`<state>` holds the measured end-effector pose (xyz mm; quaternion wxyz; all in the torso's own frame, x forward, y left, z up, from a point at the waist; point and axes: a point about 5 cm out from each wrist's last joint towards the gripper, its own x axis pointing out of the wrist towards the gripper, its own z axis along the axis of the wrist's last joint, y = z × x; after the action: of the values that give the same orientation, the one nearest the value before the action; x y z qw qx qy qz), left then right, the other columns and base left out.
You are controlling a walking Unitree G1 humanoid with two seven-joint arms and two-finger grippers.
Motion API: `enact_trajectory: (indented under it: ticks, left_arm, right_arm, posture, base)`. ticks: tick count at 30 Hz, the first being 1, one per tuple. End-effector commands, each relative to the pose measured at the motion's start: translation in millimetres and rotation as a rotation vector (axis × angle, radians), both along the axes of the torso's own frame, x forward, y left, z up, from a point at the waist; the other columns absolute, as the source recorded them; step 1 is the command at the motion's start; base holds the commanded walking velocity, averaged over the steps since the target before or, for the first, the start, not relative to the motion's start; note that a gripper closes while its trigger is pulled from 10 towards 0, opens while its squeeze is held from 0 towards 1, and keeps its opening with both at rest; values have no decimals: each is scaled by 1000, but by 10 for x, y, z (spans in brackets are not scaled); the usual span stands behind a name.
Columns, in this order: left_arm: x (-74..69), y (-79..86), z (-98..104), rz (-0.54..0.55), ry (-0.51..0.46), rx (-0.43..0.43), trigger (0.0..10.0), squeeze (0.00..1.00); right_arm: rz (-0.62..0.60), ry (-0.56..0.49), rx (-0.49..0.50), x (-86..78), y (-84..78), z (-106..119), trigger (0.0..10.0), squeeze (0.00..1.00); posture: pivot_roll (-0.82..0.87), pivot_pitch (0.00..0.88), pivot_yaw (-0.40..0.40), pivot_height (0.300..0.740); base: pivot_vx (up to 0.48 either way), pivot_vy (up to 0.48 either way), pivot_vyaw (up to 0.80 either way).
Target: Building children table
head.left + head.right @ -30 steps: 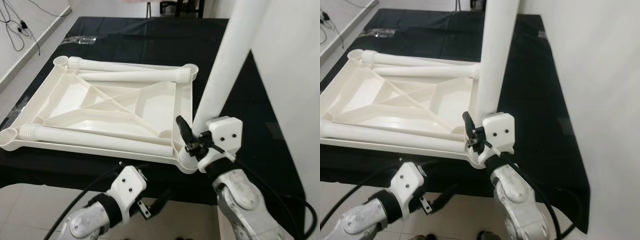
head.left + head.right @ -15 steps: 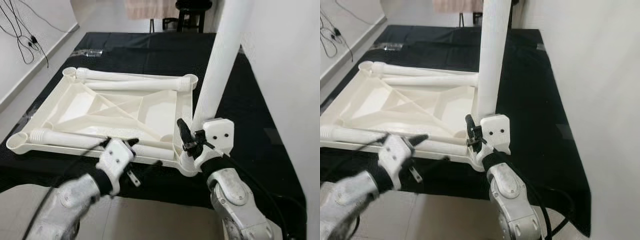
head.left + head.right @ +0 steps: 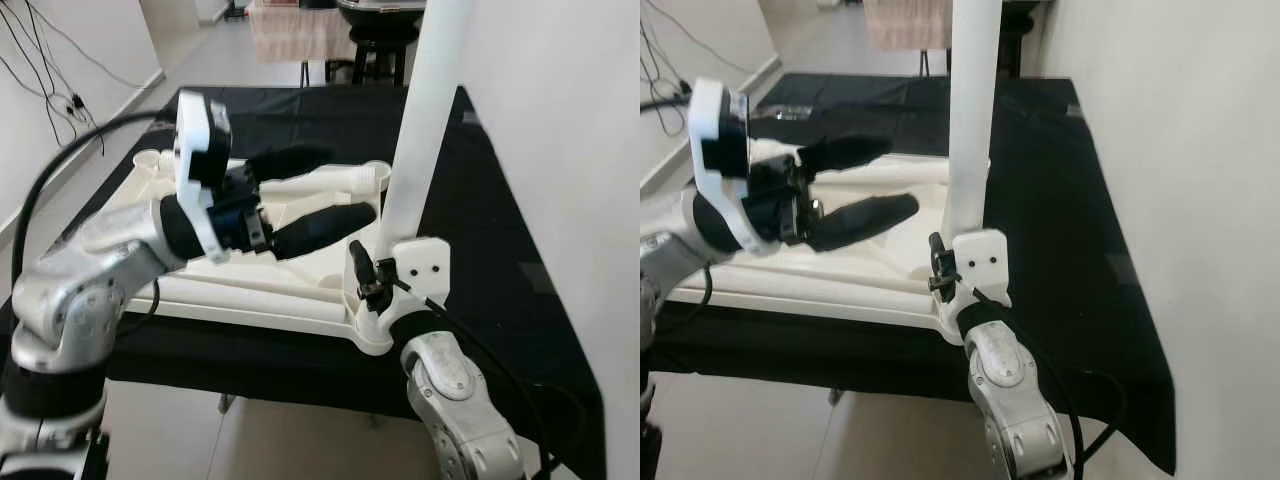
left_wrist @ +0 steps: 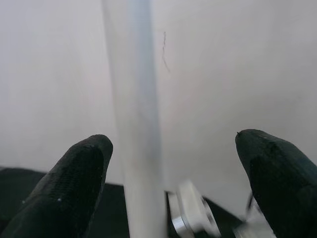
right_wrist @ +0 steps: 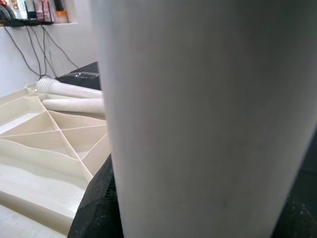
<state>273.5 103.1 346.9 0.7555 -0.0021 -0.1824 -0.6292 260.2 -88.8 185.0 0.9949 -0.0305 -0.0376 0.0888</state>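
Note:
A white plastic tabletop [image 3: 250,296] lies upside down on the black-covered table [image 3: 480,250]. One white leg [image 3: 420,120] stands upright in its near right corner socket. My right gripper [image 3: 377,272] is shut on the base of this leg, whose shaft [image 5: 198,124] looms close in the right wrist view. My left gripper [image 3: 342,185] hovers above the tabletop, open, its black fingers pointing at the upright leg without touching it. In the left wrist view the leg [image 4: 136,124] stands between the two spread fingertips [image 4: 74,188]. Loose legs [image 5: 69,89] lie across the tabletop's far side.
A white wall [image 3: 560,120] runs close along the table's right edge. A dark stool [image 3: 375,45] stands beyond the far end. Cables [image 3: 40,70] hang down the wall on the left. The table's front edge lies just before my arms.
My left arm has swung up from below the table's front edge to above the tabletop, fingers open toward the upright leg. The right gripper keeps its hold. The camera has tilted up.

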Motion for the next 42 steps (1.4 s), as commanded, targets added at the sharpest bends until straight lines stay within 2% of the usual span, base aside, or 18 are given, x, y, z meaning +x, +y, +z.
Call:
enact_trajectory:
  ticks: [1,2,3,4,9,11,12,13,17,18,19,20,31,32,33,38,41,42]
  left_arm:
    - [123,-68,-61,-12,49,44,10000,1000]
    - [184,-133,-40,-44,54,63,10000,569]
    - [184,-133,-40,-44,54,63,10000,569]
    - [239,-185,-21,-62,61,81,10000,0]
    - [309,-258,-6,-83,70,100,10000,0]
    - [407,-407,-1,-89,69,129,10000,0]
    - [407,-407,-1,-89,69,129,10000,0]
    - [453,-513,3,-95,63,152,10000,0]
    - [506,-573,12,-90,53,173,10000,0]
    - [525,-603,12,-79,44,183,4941,0]
    - [547,-623,16,-74,37,190,4431,0]
    - [552,-636,13,-74,29,198,0,0]
    - [542,-649,-13,-78,19,210,0,0]
    - [474,-636,10,-87,4,193,0,0]
    - [450,-630,17,-92,-1,187,0,0]
    - [403,-603,-2,-95,-13,185,0,0]
    - [400,-569,-13,-76,-16,176,0,0]
    - [400,-569,-13,-76,-16,176,0,0]
  right_arm:
    - [6,191,-46,5,33,-393,10000,0]
    - [10,185,-45,10,48,-388,10000,0]
    - [10,185,-45,10,48,-388,10000,0]
    - [16,179,-45,15,66,-384,10000,0]
    - [22,173,-45,20,87,-381,10000,0]
    - [24,169,-44,23,99,-377,10000,0]
    - [24,169,-44,23,99,-377,10000,0]
    - [25,166,-43,22,107,-374,10000,0]
    - [28,163,-43,22,116,-374,10000,0]
    - [29,162,-43,21,119,-374,10000,0]
    - [30,160,-43,20,121,-375,10000,0]
    - [31,158,-43,21,124,-374,10000,0]
    - [32,151,-46,31,111,-368,10000,0]
    - [80,131,-48,37,143,-331,10000,0]
    - [107,119,-49,39,161,-311,10000,1000]
    - [220,57,-73,70,199,-206,10000,1000]
    - [277,14,-108,234,46,-56,10000,1000]
    - [277,14,-108,234,46,-56,10000,1000]
  posture:
    - [29,106,43,740]
    - [26,104,46,740]
    - [26,104,46,740]
    - [18,106,53,740]
    - [14,106,54,740]
    - [8,111,61,740]
    - [8,111,61,740]
    - [8,114,63,740]
    - [8,113,64,740]
    - [9,114,65,740]
    - [9,115,65,740]
    - [6,115,65,740]
    - [7,115,62,740]
    - [5,117,54,740]
    - [5,117,54,740]
    - [4,114,50,740]
    - [5,108,42,740]
    - [5,108,42,740]
  base:
    - [0,0,0]
    - [0,0,0]
    - [0,0,0]
    - [0,0,0]
    - [0,0,0]
    - [0,0,0]
    - [0,0,0]
    - [0,0,0]
    - [0,0,0]
    - [0,0,0]
    - [0,0,0]
    - [0,0,0]
    - [0,0,0]
    - [0,0,0]
    - [0,0,0]
    - [0,0,0]
    - [0,0,0]
    - [0,0,0]
